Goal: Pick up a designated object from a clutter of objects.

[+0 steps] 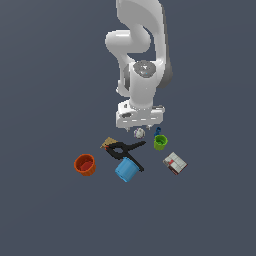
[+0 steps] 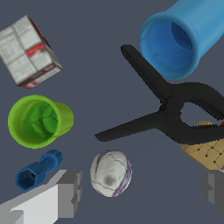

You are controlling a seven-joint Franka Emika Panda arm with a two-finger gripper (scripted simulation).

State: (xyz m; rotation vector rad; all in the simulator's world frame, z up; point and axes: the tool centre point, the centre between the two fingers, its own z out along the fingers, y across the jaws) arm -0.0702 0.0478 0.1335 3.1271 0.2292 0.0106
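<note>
The designated object, a small off-white ball [image 1: 139,133] with faint seams and a purple patch, lies on the floor at the back of the clutter. In the wrist view the ball [image 2: 110,173] lies between my two grey fingertips [image 2: 70,192], nearer to one of them. My gripper [image 1: 141,128] hangs open just above the ball and holds nothing; it also shows in the wrist view [image 2: 142,192]. The clutter holds an orange cup [image 1: 85,164], a blue cup [image 1: 125,170], a green cup [image 1: 160,142], a black clamp [image 1: 126,151] and a red-and-white box [image 1: 175,163].
The clamp [image 2: 170,113] lies close beside the ball, with a tan bit [image 2: 205,151] under its jaws. A small blue bit [image 2: 38,169] and the green cup [image 2: 39,120] are on the ball's other side. The blue cup [image 2: 179,39] and box [image 2: 28,52] lie farther off.
</note>
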